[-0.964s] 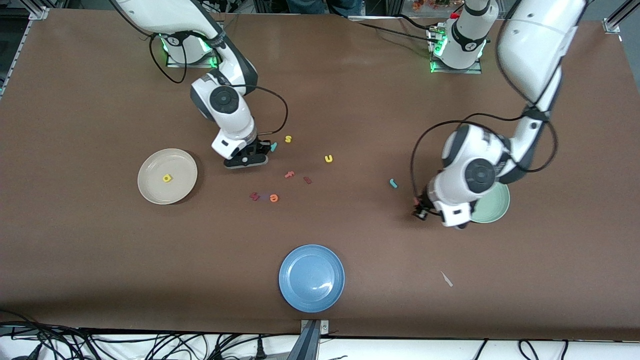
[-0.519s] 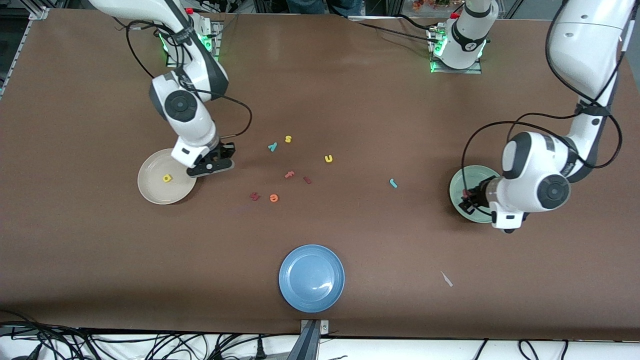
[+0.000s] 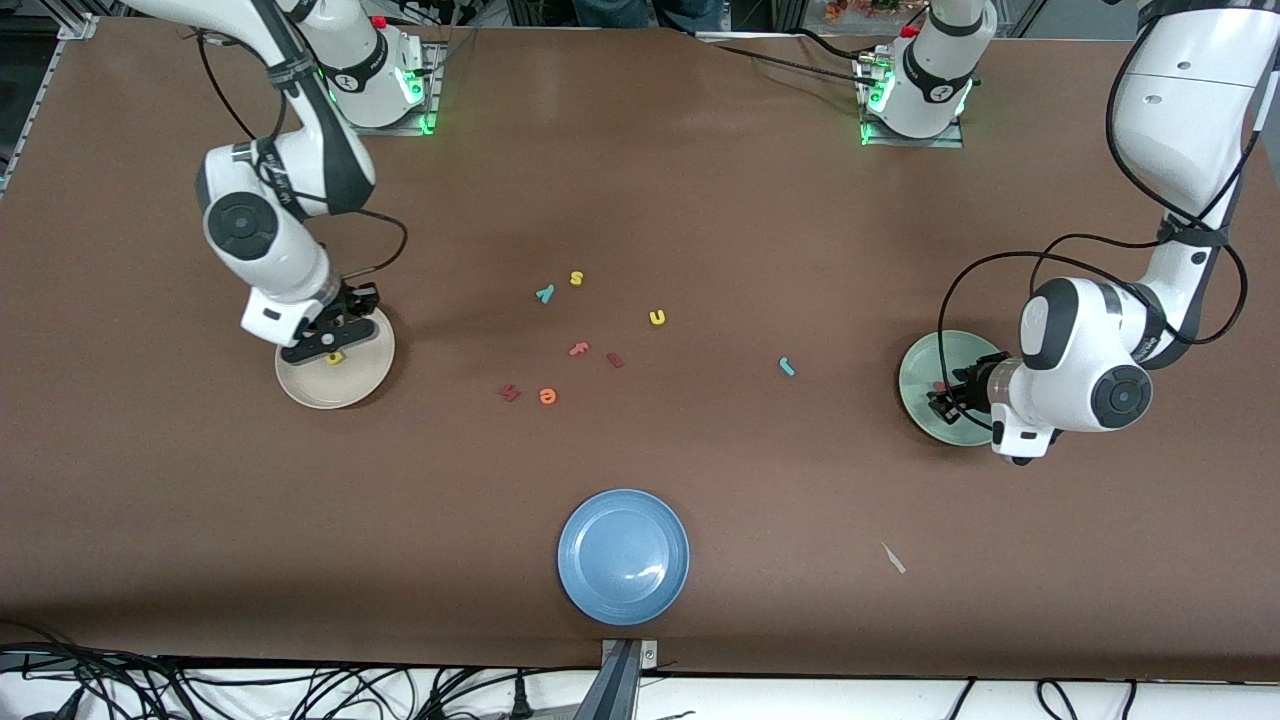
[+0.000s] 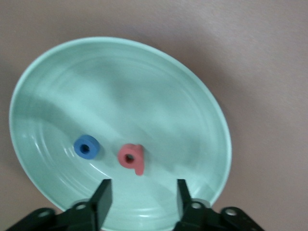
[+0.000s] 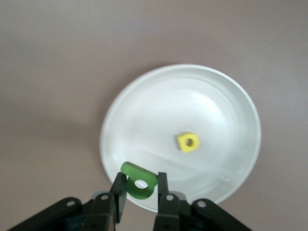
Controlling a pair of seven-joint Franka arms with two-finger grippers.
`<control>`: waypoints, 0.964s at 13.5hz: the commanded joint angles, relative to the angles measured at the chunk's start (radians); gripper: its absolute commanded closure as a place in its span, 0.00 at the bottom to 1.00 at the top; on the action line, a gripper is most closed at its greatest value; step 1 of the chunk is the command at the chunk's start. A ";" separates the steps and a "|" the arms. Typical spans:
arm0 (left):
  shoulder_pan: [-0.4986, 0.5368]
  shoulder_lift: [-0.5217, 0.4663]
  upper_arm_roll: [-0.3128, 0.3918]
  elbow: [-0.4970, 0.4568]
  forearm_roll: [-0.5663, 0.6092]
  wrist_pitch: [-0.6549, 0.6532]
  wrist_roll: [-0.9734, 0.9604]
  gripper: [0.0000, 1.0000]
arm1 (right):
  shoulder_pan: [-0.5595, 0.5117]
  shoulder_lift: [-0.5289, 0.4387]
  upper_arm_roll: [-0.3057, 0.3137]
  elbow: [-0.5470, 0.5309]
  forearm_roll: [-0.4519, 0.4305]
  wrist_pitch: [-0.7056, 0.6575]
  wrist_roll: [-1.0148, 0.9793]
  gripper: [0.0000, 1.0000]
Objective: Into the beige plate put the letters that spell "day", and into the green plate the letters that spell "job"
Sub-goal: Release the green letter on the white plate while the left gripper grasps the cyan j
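Red b dropped into green plate, stem toward left tool.

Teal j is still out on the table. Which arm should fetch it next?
Left, probably. The left gripper is open and empty over the pale green plate, the plate nearest the small teal j. The right gripper is over the beige plate, shut on the green d.

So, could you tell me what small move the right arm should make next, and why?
Probably open the right claw. It is shut on the green d and hangs over the rim of the beige plate, where the yellow a already lies, so letting go should drop the d into the plate.
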 commanded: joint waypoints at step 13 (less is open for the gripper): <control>-0.244 0.055 -0.133 -0.013 0.025 0.159 -0.298 0.11 | 0.000 0.039 0.218 -0.028 0.101 0.058 0.394 0.31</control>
